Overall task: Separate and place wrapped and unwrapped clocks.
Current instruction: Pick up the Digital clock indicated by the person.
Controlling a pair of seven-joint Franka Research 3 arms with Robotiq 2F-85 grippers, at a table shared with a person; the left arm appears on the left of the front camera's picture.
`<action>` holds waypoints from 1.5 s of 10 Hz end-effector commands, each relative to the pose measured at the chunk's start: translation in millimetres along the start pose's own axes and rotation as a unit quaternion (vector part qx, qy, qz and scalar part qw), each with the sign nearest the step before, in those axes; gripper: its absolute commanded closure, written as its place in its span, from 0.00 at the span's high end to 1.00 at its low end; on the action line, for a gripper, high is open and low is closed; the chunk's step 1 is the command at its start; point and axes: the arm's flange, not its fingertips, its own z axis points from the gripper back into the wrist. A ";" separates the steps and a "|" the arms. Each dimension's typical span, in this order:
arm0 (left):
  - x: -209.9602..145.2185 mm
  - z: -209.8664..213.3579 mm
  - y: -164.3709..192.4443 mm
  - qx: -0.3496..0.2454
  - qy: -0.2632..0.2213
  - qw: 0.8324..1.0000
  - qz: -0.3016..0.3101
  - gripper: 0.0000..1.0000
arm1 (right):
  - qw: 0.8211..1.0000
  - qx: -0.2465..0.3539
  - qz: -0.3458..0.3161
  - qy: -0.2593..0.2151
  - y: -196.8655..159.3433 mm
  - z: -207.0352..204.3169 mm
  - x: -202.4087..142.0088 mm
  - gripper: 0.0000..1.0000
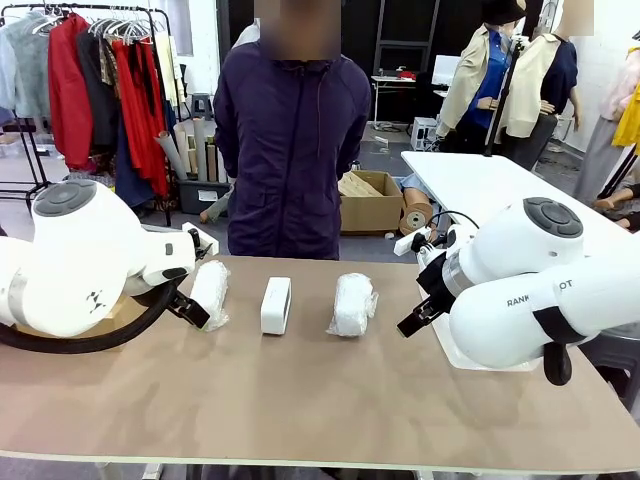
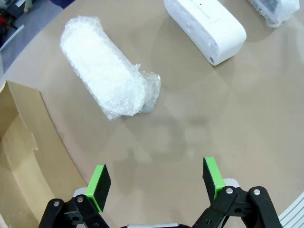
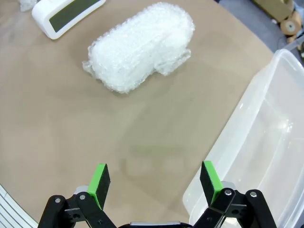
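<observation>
Wrapped clock [image 2: 102, 66] ahead-left of the wide-open left gripper [image 2: 156, 183], long axis oblique; right gripper [image 3: 155, 183], equally wide, faces the second wrapped clock [image 3: 142, 45].

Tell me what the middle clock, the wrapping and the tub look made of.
Middle clock: smooth matte white shell, rounded edges, likely hard plastic. Wrapping on the left clock and right clock: clear bubble wrap, blisters visible. Tub: translucent plastic, glossy glints on its wall.
</observation>
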 end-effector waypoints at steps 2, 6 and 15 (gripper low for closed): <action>0.0 0.1 0.0 0.000 0.000 1.000 0.000 1.00 | 1.000 0.000 0.000 0.000 -0.1 0.0 0.0 1.00; 0.0 0.1 0.0 0.000 0.000 1.000 0.000 1.00 | 1.000 0.000 0.000 0.000 -0.1 0.0 0.0 1.00; 28.0 54.6 9.2 -0.097 0.018 0.985 -0.143 1.00 | 0.986 0.130 0.100 0.007 15.0 30.4 18.6 1.00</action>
